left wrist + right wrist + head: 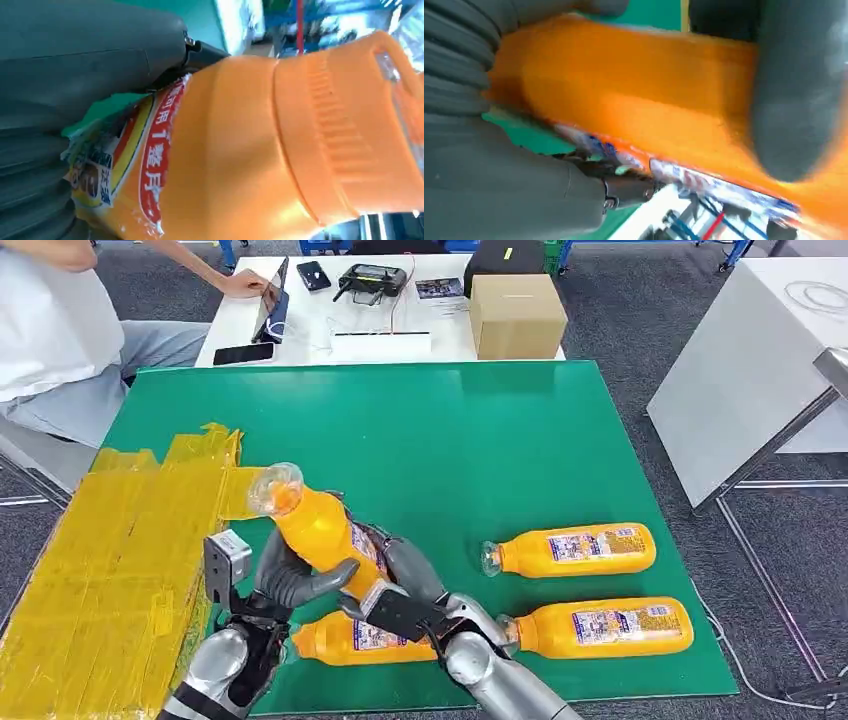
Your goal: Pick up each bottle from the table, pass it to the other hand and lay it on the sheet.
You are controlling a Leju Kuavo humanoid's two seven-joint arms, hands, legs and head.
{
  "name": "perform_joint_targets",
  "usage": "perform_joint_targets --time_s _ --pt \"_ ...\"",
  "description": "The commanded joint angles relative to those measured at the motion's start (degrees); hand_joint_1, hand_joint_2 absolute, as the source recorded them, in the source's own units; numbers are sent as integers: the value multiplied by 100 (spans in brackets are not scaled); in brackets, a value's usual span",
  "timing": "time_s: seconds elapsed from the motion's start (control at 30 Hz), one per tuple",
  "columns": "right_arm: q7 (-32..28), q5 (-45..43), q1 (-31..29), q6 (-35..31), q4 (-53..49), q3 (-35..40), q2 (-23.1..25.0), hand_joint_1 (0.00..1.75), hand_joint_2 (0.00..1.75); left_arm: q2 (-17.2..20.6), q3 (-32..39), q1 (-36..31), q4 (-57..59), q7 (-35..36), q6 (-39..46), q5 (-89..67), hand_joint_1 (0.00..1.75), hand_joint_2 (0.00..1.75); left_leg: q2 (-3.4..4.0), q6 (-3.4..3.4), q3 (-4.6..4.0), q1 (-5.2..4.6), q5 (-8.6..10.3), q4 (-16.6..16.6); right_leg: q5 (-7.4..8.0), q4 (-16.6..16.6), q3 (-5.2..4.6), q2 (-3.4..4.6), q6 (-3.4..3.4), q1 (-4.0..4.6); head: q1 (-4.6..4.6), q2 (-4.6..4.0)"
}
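You've got both hands on one bottle (318, 528) here. Your left hand (285, 585) wraps its fingers round the body from the left, and your right hand (405, 575) clasps the same bottle from the right, so this looks like the handover itself, mid-air above the near edge of the green table (450, 430). The bottle tilts cap-up toward the far left, leaning out to the yellow sheet (110, 570), likely so it can go down there next. Under your hands lies a second bottle (360, 638); to the right, two more, a far bottle (575, 549) and a near bottle (600, 628), wait on their sides.
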Motion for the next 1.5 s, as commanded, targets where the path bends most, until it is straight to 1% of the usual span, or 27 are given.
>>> perform_joint_targets --time_s 0.03,0.1,0.17,0.2,0.23,0.33,0.43,0.47,0.5,0.6,0.63,0.67,0.7,0.73,0.8,0.87,1.03,1.07,1.1,1.13,1.17,1.2,1.27,1.37,1.4,1.43,1.5 --pt "-132 -86 148 -634 -878 -529 -238 0 175 150 578 -280 -38 -297 1696 -1419 175 175 -3 -3 21 6 -11 2 -9 -2 24 -1 -6 6 -4 0" --pt "-142 -83 213 -662 -1075 -619 -283 0 175 218 668 -291 -115 -288 1816 -1561 175 175 -13 -2 8 3 -4 3 -8 1 10 -13 -4 3 0 0" --pt "-142 -83 213 -662 -1075 -619 -283 0 175 218 668 -291 -115 -288 1816 -1561 175 175 -5 0 4 0 -1 -1 -3 -1 5 -7 -2 0 -2 0" --pt "-142 -83 213 -662 -1075 -619 -283 0 175 218 668 -291 -115 -288 1816 -1561 175 175 -2 -1 17 4 -8 1 -7 -3 19 -3 -3 4 0 0" --pt "-229 -60 280 -847 -1163 -713 -236 0 175 241 695 -298 -103 -290 2115 -1955 175 175 0 -1 16 4 -7 0 -6 -4 18 0 -3 4 -2 0" --pt "-356 -28 449 -1129 -1613 -902 -289 0 175 445 832 -331 -147 -148 2579 -2874 175 175 -8 -2 9 3 -4 0 -6 -2 12 -8 -4 3 0 0" --pt "-439 119 657 -1427 -2199 -1070 -337 0 175 691 976 -388 -140 260 2828 -4297 175 175 -5 -3 6 3 -3 1 -6 1 7 -6 -5 2 -2 0" --pt "-447 141 755 -1487 -2435 -1108 -338 0 175 799 1006 -439 -73 520 2786 -4989 175 175 -4 -4 19 6 -11 3 -11 0 21 -4 -8 6 0 0" --pt "-445 149 811 -1519 -2586 -1115 -345 0 175 905 983 -503 5 789 2696 -5637 175 175 -6 -4 12 4 -7 3 -9 2 13 -7 -6 4 0 0" --pt "-442 166 828 -1517 -2671 -1097 -359 0 175 904 1012 -537 38 789 2698 -5640 175 175 -8 -5 17 6 -8 2 -10 0 18 -8 -7 6 0 0" --pt "-442 169 835 -1537 -2675 -1088 -352 0 175 1021 932 -620 217 956 2638 -6220 175 175 -4 -2 10 2 -3 -1 -5 -1 10 -5 -4 2 -2 0" --pt "-468 194 833 -1537 -2720 -1062 -372 0 175 1173 834 -725 408 1309 2439 -6988 175 175 -3 -2 9 3 -1 -2 -3 -2 7 -3 -3 3 -2 0" --pt "-477 207 836 -1535 -2756 -1053 -381 0 175 1240 787 -786 517 1447 2305 -7236 175 175 -3 -3 22 6 -7 -2 -7 -4 21 -3 -6 6 0 0" --pt "-482 228 842 -1516 -2842 -1039 -390 0 175 1329 701 -926 792 1641 2075 -7567 175 175 -4 -2 15 4 -3 -3 -5 -3 14 -5 -4 4 -2 0" --pt "-432 235 819 -1403 -2955 -1005 -383 0 175 1399 442 -1258 1514 1934 1687 -8130 175 175 -19 -2 20 3 -1 -5 -8 -4 23 -20 -5 3 2 0" --pt "-400 242 770 -1322 -2950 -964 -375 0 175 1387 281 -1473 2045 1990 1545 -8296 175 175 -20 -3 23 4 0 -5 -8 -4 26 -21 -6 3 -2 0" --pt "-400 242 770 -1322 -2950 -964 -375 0 175 1387 281 -1473 2045 1990 1545 -8296 175 175 -20 -3 23 4 0 -5 -8 -4 26 -21 -6 3 -2 0" --pt "-390 243 754 -1296 -2941 -949 -371 0 175 1381 254 -1511 2159 2026 1519 -8342 175 175 -9 -2 10 0 3 -5 -3 -2 8 -11 -3 -1 -2 0" --pt "-384 246 744 -1293 -2931 -943 -356 0 175 1371 203 -1578 2350 2056 1544 -8371 175 175 -14 -2 17 3 2 -5 -5 -4 16 -15 -5 1 0 0" --pt "-373 248 709 -1255 -2893 -904 -343 0 175 1333 144 -1692 2717 2074 1506 -8386 175 175 -13 -2 16 2 3 -5 -4 -3 15 -14 -4 1 0 0" --pt "-368 249 694 -1234 -2881 -885 -341 0 175 1324 129 -1695 2808 2064 1497 -8378 175 175 -16 -3 20 3 2 -6 -5 -4 20 -16 -5 2 0 0" --pt "-372 151 599 -1111 -2761 -760 -338 0 175 1260 93 -2140 4156 2220 1367 -8333 175 175 -15 -2 22 0 3 -9 -4 -6 21 -15 -5 0 -2 0" --pt "-373 150 581 -1103 -2716 -723 -317 0 175 1263 105 -2213 4343 2224 1393 -8327 175 175 -5 -1 25 3 -1 -6 -5 -5 25 -4 -5 3 0 0" --pt "-380 159 505 -1057 -2612 -573 -314 0 175 1219 231 -2489 5156 2262 1453 -8237 175 175 0 -3 25 4 -2 -3 -6 -2 25 2 -6 4 2 0" --pt "-374 148 481 -1037 -2589 -528 -326 0 175 1216 261 -2578 5411 2388 1525 -8287 175 175 4 -3 22 6 -1 -3 -3 -3 22 5 -6 6 0 0" --pt "-368 150 468 -1019 -2562 -492 -328 0 175 1218 338 -2629 5578 2479 1545 -8270 175 175 6 -5 32 7 -3 -4 -5 -3 31 8 -9 7 -2 0" --pt "-364 150 461 -1029 -2520 -464 -318 0 175 1233 398 -2679 5733 2467 1595 -8253 175 175 8 -3 20 6 0 -3 -1 -2 18 9 -6 6 0 0"
